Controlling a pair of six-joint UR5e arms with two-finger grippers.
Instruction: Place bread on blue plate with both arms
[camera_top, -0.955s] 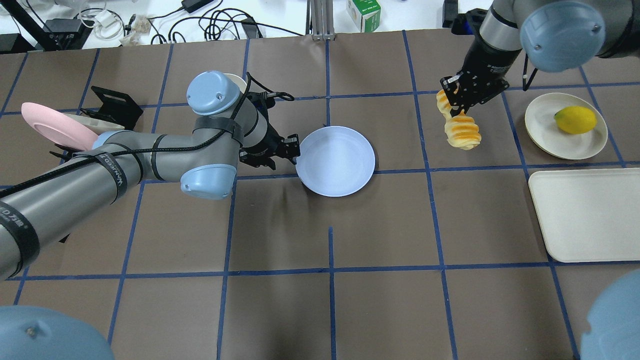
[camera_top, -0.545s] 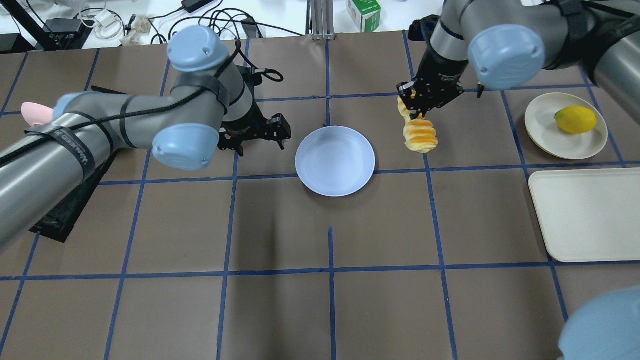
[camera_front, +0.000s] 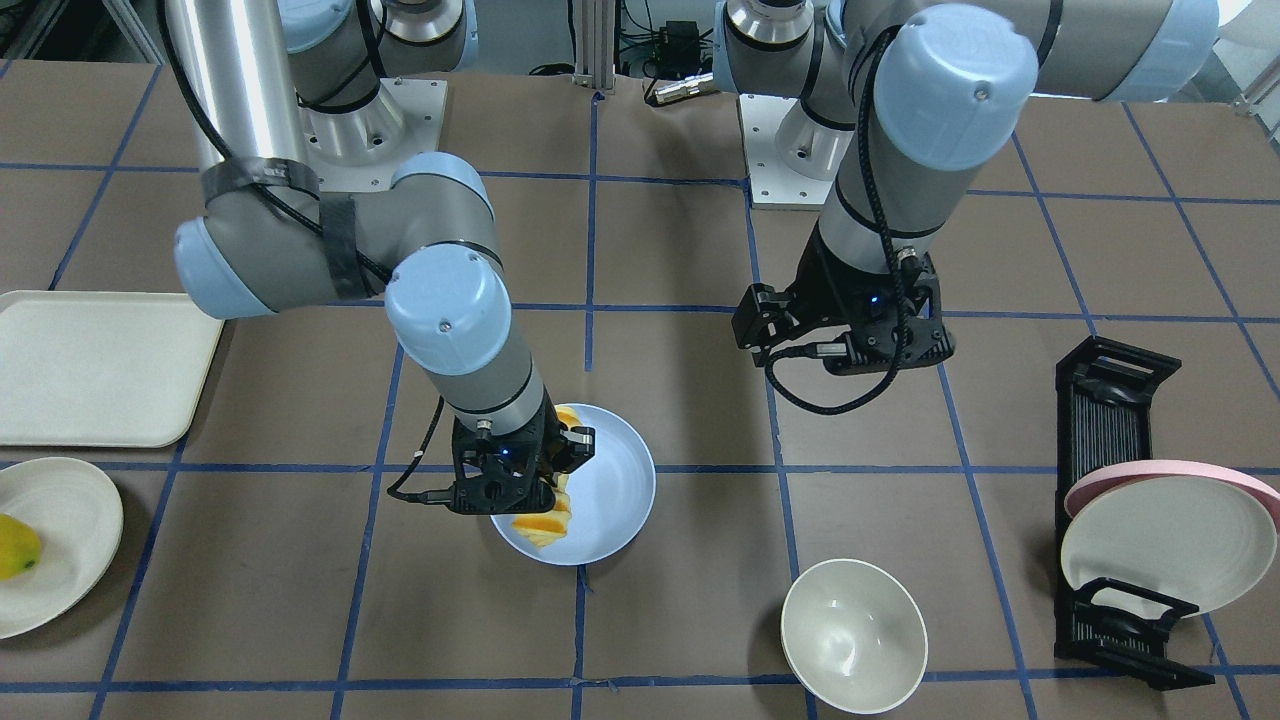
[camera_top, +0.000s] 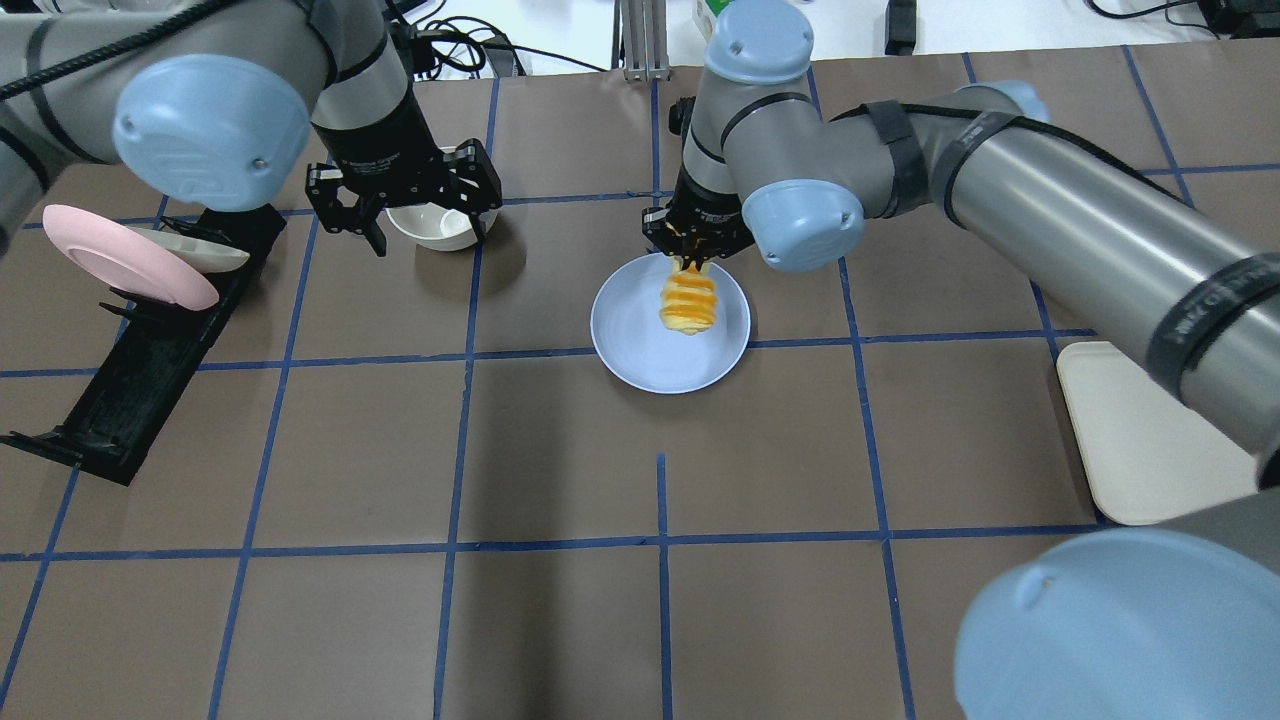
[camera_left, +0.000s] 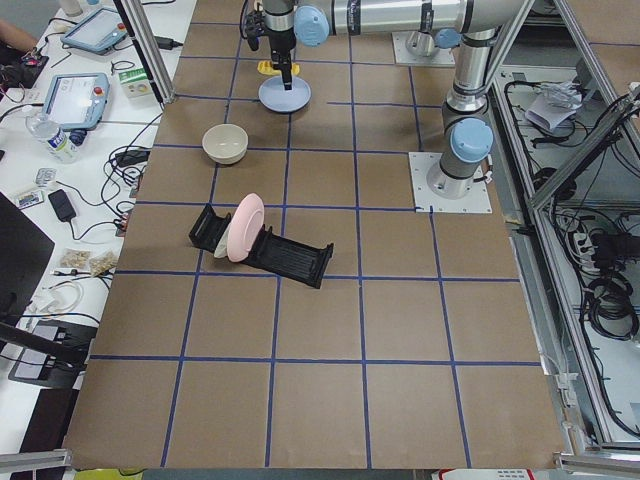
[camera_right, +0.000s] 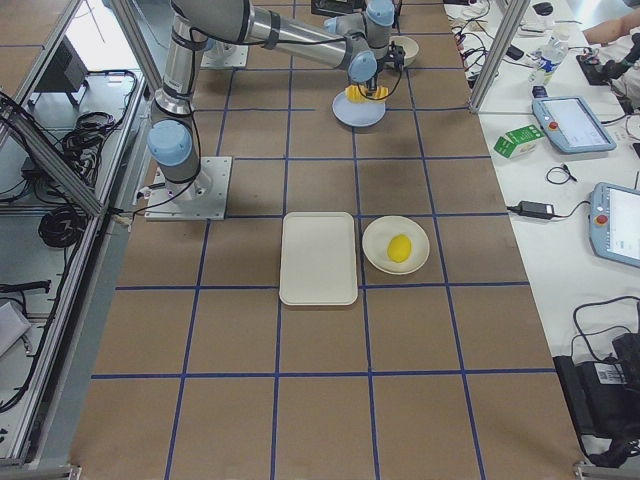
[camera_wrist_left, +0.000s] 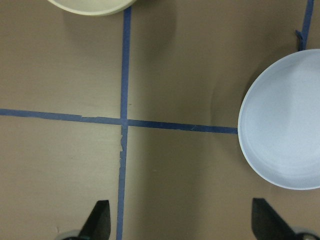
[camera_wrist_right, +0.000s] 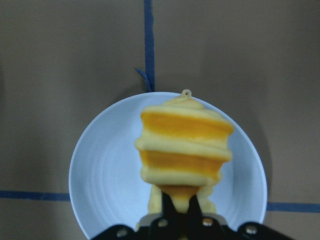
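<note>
My right gripper (camera_top: 697, 262) is shut on the middle of the bread (camera_top: 688, 300), a ridged orange and pale yellow loaf. The bread hangs down over the blue plate (camera_top: 630, 340) at the table's middle. The right wrist view shows the bread (camera_wrist_right: 185, 145) over the plate (camera_wrist_right: 100, 175); I cannot tell if it touches. In the front view the bread (camera_front: 545, 525) is over the plate's (camera_front: 615, 480) left part. My left gripper (camera_top: 430, 228) is open and empty, well left of the plate; its wrist view shows the plate's edge (camera_wrist_left: 285, 125).
A white bowl (camera_top: 430, 225) stands beyond my left gripper. A black dish rack (camera_top: 140, 350) with a pink plate (camera_top: 120, 255) is at the far left. A cream tray (camera_top: 1130, 440) lies at the right. A cream plate (camera_front: 60, 520) holds a yellow fruit (camera_front: 15, 545).
My right arm has carried the bread leftward from the right side to over the blue plate. My left gripper has left the plate's left rim and moved back and left.
</note>
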